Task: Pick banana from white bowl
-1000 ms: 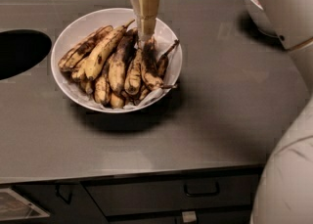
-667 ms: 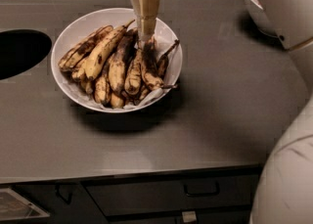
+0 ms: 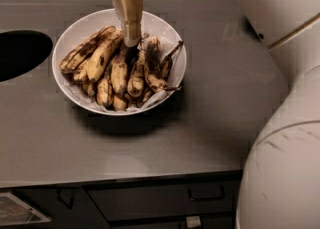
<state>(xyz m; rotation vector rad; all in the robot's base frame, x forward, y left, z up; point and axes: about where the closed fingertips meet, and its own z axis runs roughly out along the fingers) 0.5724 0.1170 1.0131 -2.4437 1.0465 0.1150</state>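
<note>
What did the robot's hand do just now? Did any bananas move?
The gripper slid a little toward the left of the picture and now hangs with its tip above the pile of bananas. No banana has been lifted out. The white bowl and the bananas stayed where they were on the grey counter.

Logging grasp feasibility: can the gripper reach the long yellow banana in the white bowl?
Probably yes: the gripper is above the white bowl and the banana, which lies on top of the pile with nothing covering it.
</note>
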